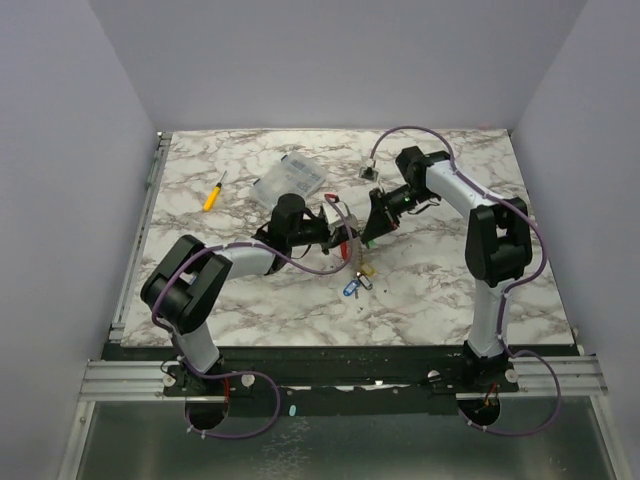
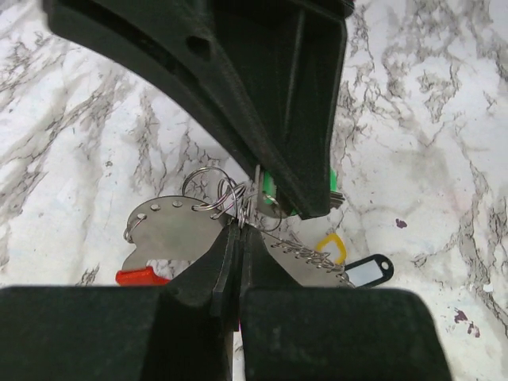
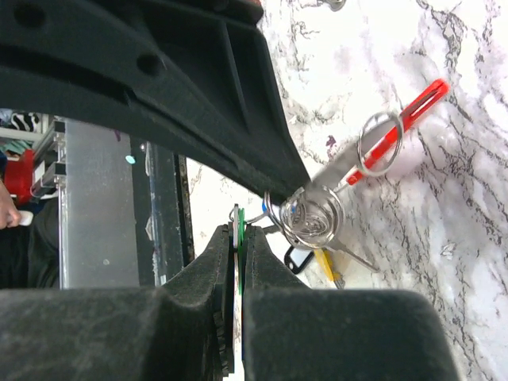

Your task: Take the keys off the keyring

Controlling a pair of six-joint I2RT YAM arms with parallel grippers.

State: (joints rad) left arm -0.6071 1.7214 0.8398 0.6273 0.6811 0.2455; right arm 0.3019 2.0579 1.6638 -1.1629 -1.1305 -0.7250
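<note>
You are at the point of working the green key (image 2: 270,186) off the keyring (image 3: 313,216), which sits between the two tools at the centre of the top view, over the table (image 1: 440,270). To do it well, use the left tool (image 2: 238,232) as a fixed anchor and let the right tool (image 3: 238,228) do the travelling. Lead the green key round the coil, following the wire, rather than pulling straight away. A straight pull would likely tug the ring out of the left grip or twist the coil. Go slowly and watch the left wrist view, where the coil shows at mid-frame.

The left tool is closed to a hairline gap, pinching the wire of the keyring at its tips. The right tool is likewise closed narrow, with the green tag clamped edge-on between its fingers. Its tip sits just beside the left tool's, nearly touching.

A yellow key (image 2: 332,248) and a black key (image 2: 367,271) show low and right of centre in the left wrist view. You cannot tell whether they are off the ring. The red fob (image 3: 413,111) juts toward the upper right of the right wrist view.
</note>
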